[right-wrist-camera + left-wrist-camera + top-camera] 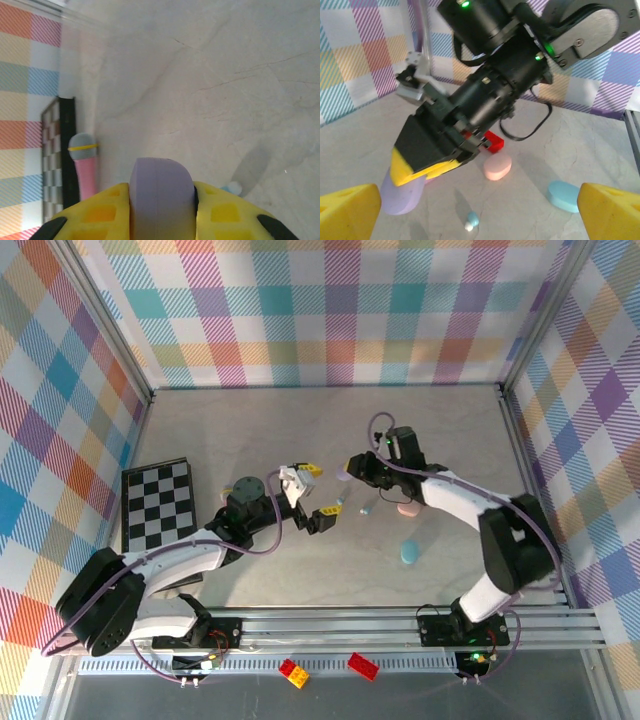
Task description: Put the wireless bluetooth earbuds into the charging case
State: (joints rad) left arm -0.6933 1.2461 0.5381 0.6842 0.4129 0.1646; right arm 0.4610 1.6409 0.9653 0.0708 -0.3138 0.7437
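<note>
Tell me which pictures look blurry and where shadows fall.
Top view: crisp and evenly lit, only faint shadows. Left wrist view: its own yellow fingertips blur at the corners; the teal earbud casts a faint shadow. Right wrist view: the lavender case between the fingers is soft, the table veins sharper.

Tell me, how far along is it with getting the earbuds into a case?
Done: nothing visible; no bud is seen seated in a case. In hand: the right hand is clamped on the lavender case; the left hand is wide open over a loose teal earbud on the table. Left: picking up buds and seating them.
</note>
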